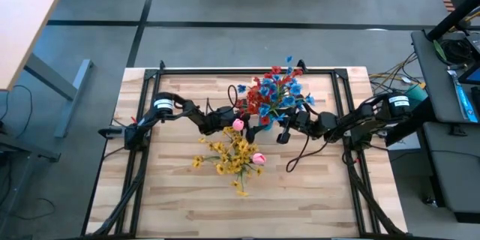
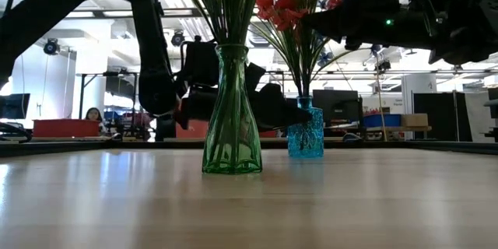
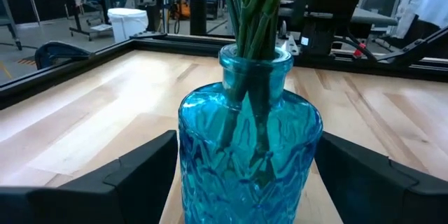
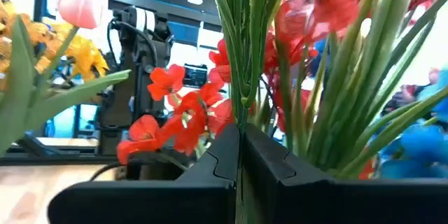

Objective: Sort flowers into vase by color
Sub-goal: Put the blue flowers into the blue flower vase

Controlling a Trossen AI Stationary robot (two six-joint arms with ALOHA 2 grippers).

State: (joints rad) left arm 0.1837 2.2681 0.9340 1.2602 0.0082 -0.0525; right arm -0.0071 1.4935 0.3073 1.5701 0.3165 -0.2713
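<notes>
A blue glass vase (image 3: pixel 248 147) stands far back on the table (image 1: pixel 172 195) and holds red and blue flowers (image 1: pixel 274 94). A green glass vase (image 2: pixel 232 117) nearer the front holds yellow flowers (image 1: pixel 232 154) and pink buds (image 1: pixel 258 158). My left gripper (image 3: pixel 248 175) is low at the blue vase (image 2: pixel 306 136), with its fingers on either side of the vase's body. My right gripper (image 4: pixel 240 140) is high among the red and blue bouquet (image 2: pixel 311 23), shut on a green stem. The bloom of that stem is out of view. My left gripper holds the blue vase by its wide body (image 3: pixel 189 154), one finger against each side wall. It comes in level from the table's left. The vase stands upright on the table. My right gripper pinches a thin green stem (image 4: pixel 240 112) between its two shut fingers, well above the vase's mouth. It comes in level from the table's right, with the fingers across the stem. The stem stands upright among the other stems, and its lower end is hidden.
The green vase with its yellow sprigs stands close in front of both grippers. A black frame (image 1: pixel 247 71) runs along the table's far edge and sides. A dark cable (image 1: pixel 300 157) loops on the wood under the right arm. Bare wood lies toward the near edge.
</notes>
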